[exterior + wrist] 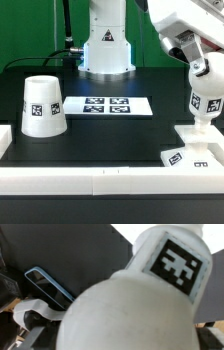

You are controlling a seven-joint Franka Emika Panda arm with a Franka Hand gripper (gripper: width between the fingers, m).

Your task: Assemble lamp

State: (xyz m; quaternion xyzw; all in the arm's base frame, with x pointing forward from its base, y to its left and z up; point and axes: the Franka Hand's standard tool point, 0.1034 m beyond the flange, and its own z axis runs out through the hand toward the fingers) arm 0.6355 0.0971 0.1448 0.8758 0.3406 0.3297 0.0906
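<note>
My gripper [197, 66] is shut on the white bulb [204, 98] at the exterior view's right and holds it upright by its round end. The tagged neck points down onto the flat square base [192, 150], and its foot seems to touch the base's raised middle. In the wrist view the bulb [130, 297] fills the middle and lower part of the frame. Its tagged neck points away, and my gripper [120, 343] is mostly hidden behind it. The tapered shade [42, 105] stands mouth down on the table at the exterior view's left, apart from the rest.
The marker board [107, 104] lies flat at the table's middle. The robot's white pedestal [106, 50] stands behind it. A low white wall [100, 182] runs along the table's front edge. A dark flat thing with a blue edge [50, 287] shows beside the bulb.
</note>
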